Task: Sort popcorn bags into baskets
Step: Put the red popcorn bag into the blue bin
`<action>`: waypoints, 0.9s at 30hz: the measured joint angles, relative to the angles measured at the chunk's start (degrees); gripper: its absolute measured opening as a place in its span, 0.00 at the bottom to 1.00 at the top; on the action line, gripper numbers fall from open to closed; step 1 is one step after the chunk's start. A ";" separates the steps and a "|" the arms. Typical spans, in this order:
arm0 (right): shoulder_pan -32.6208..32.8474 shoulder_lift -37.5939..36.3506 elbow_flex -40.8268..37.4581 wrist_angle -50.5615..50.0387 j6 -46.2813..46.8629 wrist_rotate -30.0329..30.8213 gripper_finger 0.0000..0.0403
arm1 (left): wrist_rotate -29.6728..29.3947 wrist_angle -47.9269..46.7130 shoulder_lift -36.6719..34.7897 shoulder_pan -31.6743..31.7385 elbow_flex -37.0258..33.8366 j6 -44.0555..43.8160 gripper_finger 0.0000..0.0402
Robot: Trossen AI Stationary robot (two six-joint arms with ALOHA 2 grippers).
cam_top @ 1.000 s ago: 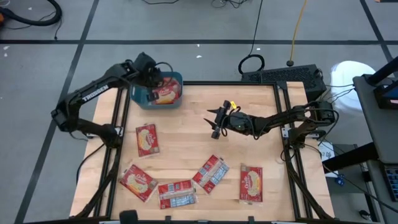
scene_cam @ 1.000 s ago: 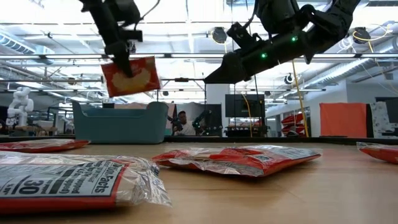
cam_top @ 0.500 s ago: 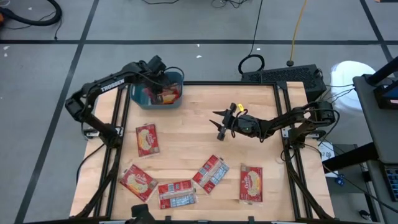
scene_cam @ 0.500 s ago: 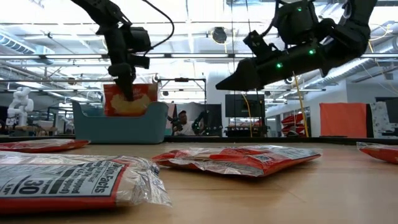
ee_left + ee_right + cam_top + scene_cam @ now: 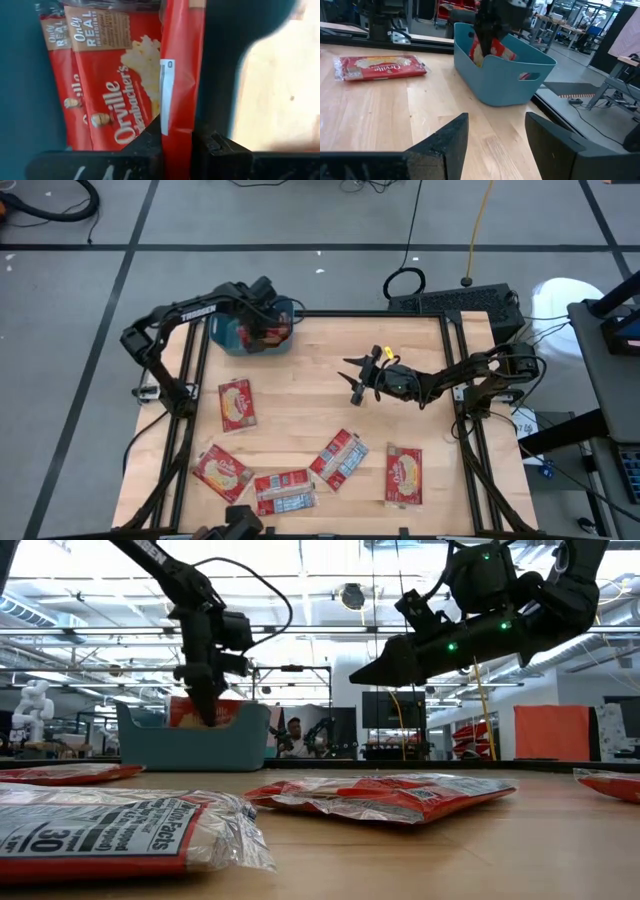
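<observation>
Left gripper [image 5: 176,142] narrowly pinches a bag [image 5: 176,75] edge-on inside the bin [image 5: 225,338] at the table's far-left corner, lowering it to fit; right gripper [image 5: 356,380] hovers mid-table, half open, empty.

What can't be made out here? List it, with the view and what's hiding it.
- Count of popcorn bags in the basket: high view, left pincer and arm cover it.
- Near bag's full extent: low view, cut off by the edge.

Basket [image 5: 195,735] wall hides the packet's [image 5: 200,712] lower half.
</observation>
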 joint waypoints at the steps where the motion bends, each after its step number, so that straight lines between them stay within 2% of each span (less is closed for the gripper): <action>1: 0.00 0.00 0.00 -0.02 0.00 0.00 0.46 | -0.27 0.46 0.47 -0.01 0.00 0.01 0.12; 14: 0.00 0.00 0.00 -0.09 -0.21 0.06 0.46 | -8.42 7.88 1.50 0.80 0.00 -0.10 0.25; 27: 0.00 0.00 0.00 -0.11 -0.02 0.07 0.46 | -9.51 14.70 1.50 6.10 0.00 0.15 0.41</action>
